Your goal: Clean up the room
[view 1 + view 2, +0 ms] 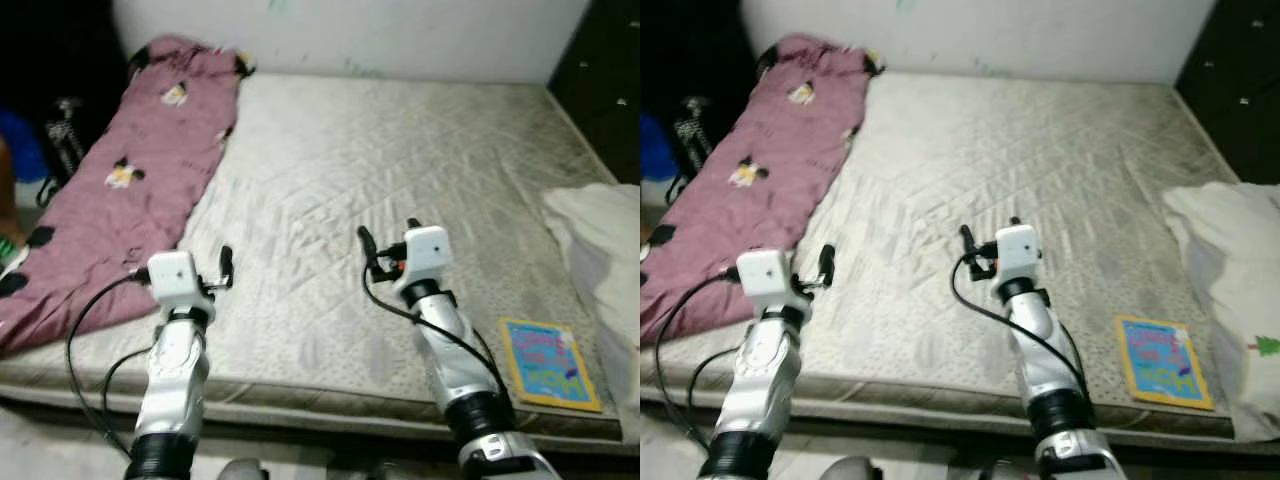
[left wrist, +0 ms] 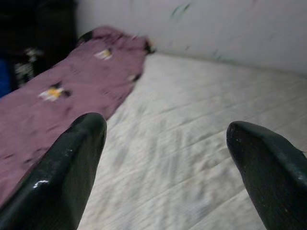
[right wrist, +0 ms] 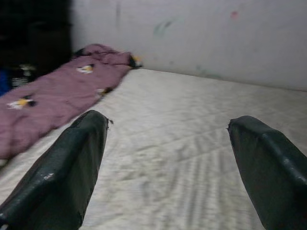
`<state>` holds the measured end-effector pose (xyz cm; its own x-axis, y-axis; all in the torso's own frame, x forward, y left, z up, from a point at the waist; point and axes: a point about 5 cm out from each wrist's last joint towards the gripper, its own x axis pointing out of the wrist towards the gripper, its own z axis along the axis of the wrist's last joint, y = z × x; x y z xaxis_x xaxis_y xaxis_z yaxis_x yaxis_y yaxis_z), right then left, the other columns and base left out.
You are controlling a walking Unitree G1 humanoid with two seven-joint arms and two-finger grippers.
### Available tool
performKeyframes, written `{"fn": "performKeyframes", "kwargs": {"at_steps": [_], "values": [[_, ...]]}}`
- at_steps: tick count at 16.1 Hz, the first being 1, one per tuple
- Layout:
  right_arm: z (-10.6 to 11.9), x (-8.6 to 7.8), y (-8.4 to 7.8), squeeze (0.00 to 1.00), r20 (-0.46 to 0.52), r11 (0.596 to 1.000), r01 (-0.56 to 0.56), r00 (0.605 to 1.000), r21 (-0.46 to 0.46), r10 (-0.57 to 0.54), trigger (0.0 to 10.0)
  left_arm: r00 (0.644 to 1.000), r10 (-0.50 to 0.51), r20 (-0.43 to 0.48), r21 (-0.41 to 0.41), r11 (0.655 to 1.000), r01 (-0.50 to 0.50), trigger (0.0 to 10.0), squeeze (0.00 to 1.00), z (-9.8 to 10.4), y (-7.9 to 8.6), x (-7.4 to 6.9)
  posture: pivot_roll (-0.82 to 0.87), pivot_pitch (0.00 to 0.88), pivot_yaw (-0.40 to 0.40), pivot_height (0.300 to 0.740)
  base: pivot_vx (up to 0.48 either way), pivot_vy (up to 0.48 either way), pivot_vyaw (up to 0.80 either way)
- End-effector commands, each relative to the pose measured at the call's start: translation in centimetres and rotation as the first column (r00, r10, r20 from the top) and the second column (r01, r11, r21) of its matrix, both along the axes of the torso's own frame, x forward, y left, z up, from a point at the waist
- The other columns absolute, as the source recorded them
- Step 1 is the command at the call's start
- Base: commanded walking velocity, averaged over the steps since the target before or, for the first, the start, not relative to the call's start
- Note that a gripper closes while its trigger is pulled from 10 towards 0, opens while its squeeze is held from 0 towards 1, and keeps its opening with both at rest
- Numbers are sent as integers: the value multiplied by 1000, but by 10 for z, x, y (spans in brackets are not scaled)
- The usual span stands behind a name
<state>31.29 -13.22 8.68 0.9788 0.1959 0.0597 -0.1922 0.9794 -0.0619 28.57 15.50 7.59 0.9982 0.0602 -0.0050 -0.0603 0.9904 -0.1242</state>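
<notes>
A bare grey mattress [image 1: 400, 200] takes up most of the scene, running from the near edge back to a white wall [image 1: 400, 30]. Along its left side lies a long maroon blanket [image 1: 130, 180], printed with small yellow, white and black figures; its far end is bunched up near the wall and its near end hangs at the mattress's left near corner. On the right near part of the mattress a thin book [image 1: 548, 362] with a blue and yellow cover lies flat, just beside the edge. Right of the book, a white pillow [image 1: 600, 250] rests at the right side of the mattress, partly cut off by the frame. At far left, beyond the blanket, the room is dark; a blue shape [image 1: 20, 145] and a small black-and-white item [image 1: 65, 130] can be made out there, too dim to identify.

Both arms reach forward over the near edge of the mattress. The left gripper [image 1: 225, 268] hangs above the mattress near the blanket's near end, touching nothing. In the left wrist view its two fingers [image 2: 67, 177] stand wide apart with only mattress and blanket between them. The right gripper [image 1: 385, 245] hovers above the middle of the near half of the mattress, well left of the book. In the right wrist view its fingers [image 3: 62, 177] are likewise spread wide and hold nothing, with the blanket and wall beyond.
</notes>
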Motion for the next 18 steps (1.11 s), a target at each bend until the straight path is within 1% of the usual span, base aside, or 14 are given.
{"fn": "performKeyframes", "kwargs": {"at_steps": [1,2,3,7,16,17,18], "values": [[-4,-2,-7,0,-15,1000,27,1000,3,-27,10000,999,-12,-35,-6,1000,11,10000,0,-5,-7,-2,33,2,14,740,0,0,0],[-4,-2,-7,0,-15,1000,29,999,3,-29,10000,999,-6,-48,-14,1000,6,10000,0,-7,-7,-3,33,4,15,740,0,0,0],[-5,-2,-7,0,-19,1000,30,999,3,-30,10000,999,-13,-42,-20,1000,12,10000,0,-6,-7,-3,33,4,15,740,0,0,-556],[-6,-3,-8,0,-24,999,34,999,3,-34,10000,999,-18,-45,-19,1000,17,10000,0,-7,-7,-3,30,8,16,740,0,480,-669],[-9,-4,-10,0,-46,999,24,999,-22,-25,10000,999,-4,-48,-32,999,2,10000,0,-7,-8,-3,20,12,7,740,0,480,0],[-10,-4,-9,0,-50,1000,18,999,-24,-19,10000,999,-1,-34,-45,999,0,10000,0,-7,-8,-4,20,13,8,740,0,480,0],[-11,-5,-9,0,-52,1000,15,999,-26,-16,10000,999,0,-32,-29,1000,-1,10000,0,-6,-8,-4,20,14,6,740,0,0,0]]}}
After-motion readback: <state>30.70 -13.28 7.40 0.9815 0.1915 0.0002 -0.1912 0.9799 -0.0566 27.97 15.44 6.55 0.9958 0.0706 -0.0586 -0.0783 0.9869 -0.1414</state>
